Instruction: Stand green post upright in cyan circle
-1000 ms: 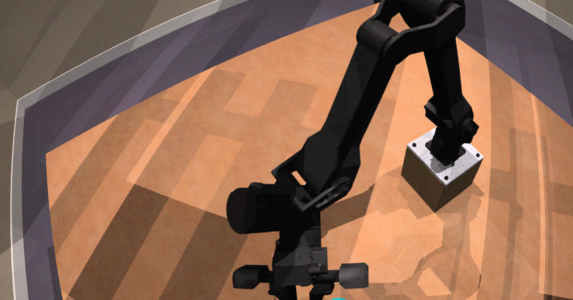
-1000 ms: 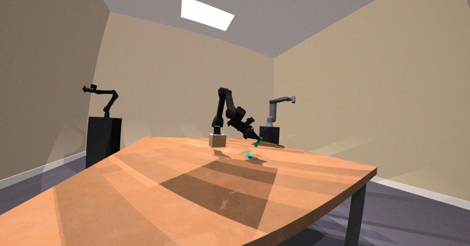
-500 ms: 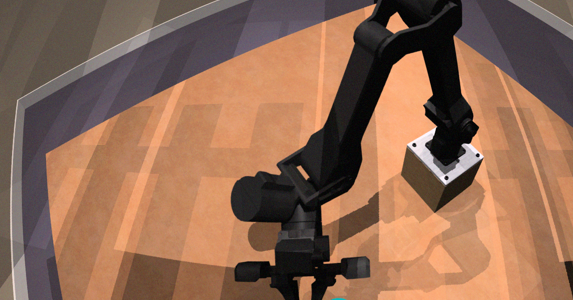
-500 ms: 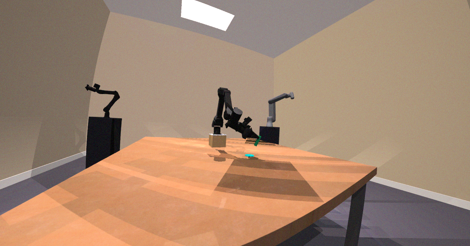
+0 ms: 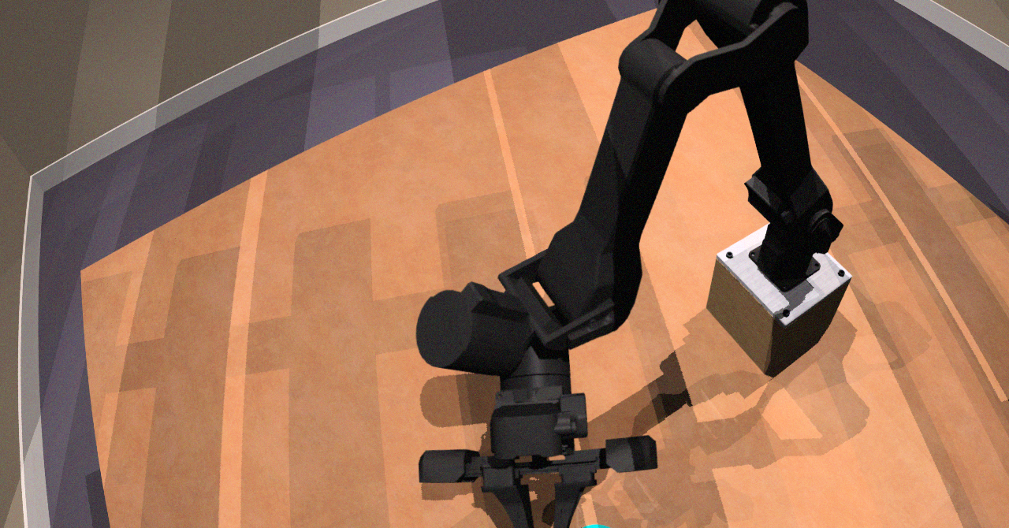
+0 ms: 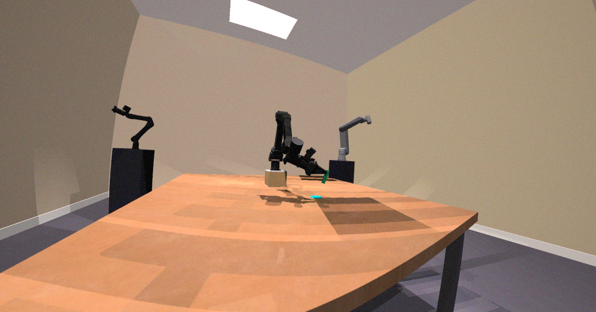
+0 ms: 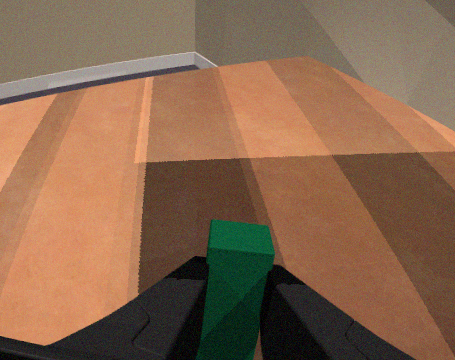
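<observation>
My gripper (image 7: 234, 276) (image 6: 321, 173) is shut on the green post (image 7: 235, 300) (image 6: 325, 176). The post sticks out from between the black fingers and hangs in the air above the table, close to upright with a slight tilt in the exterior view. The cyan circle (image 6: 316, 196) (image 5: 597, 526) lies flat on the table below the post, a little toward the camera side. In the top view the fingers (image 5: 541, 507) run off the bottom edge and the post is hidden. The circle does not show in the wrist view.
The arm's base stands on a metal-topped block (image 5: 780, 300) (image 6: 275, 178) on the wooden table (image 6: 250, 235). Two other arms on dark pedestals (image 6: 131, 176) (image 6: 341, 170) stand beyond the table. The table's far edge and corner show in the wrist view.
</observation>
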`<action>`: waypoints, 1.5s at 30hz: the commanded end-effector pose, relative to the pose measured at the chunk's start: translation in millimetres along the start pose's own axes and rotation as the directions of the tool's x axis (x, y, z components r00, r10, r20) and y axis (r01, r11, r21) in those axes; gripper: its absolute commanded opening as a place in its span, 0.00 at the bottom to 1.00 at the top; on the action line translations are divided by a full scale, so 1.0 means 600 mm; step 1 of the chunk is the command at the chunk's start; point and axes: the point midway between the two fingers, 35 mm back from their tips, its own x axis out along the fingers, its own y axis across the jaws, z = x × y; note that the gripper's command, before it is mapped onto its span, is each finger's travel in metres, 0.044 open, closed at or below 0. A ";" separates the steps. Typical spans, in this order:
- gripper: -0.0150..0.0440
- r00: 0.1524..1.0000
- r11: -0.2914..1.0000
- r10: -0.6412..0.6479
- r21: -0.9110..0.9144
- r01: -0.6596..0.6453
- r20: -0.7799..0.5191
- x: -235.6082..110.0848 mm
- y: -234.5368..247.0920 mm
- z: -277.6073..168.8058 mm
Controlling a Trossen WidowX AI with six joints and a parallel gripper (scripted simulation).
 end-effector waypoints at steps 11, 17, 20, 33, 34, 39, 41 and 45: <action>0.29 0.997 1.000 0.029 -0.014 -0.028 0.073 -0.019 0.015 -0.001; 0.29 0.994 0.999 0.041 -0.026 -0.039 0.103 -0.027 0.021 0.000; 0.29 0.992 0.998 0.048 -0.032 -0.044 0.118 -0.031 0.024 0.000; 0.29 0.981 0.996 0.079 -0.064 -0.069 0.176 -0.051 0.041 0.001; 0.29 0.980 0.995 0.082 -0.066 -0.071 0.180 -0.052 0.042 0.001; 0.29 0.975 0.994 0.095 -0.080 -0.080 0.200 -0.060 0.049 0.002; 0.29 0.973 0.993 0.100 -0.086 -0.084 0.208 -0.063 0.052 0.002; 0.29 0.969 0.991 0.111 -0.097 -0.091 0.222 -0.069 0.059 0.002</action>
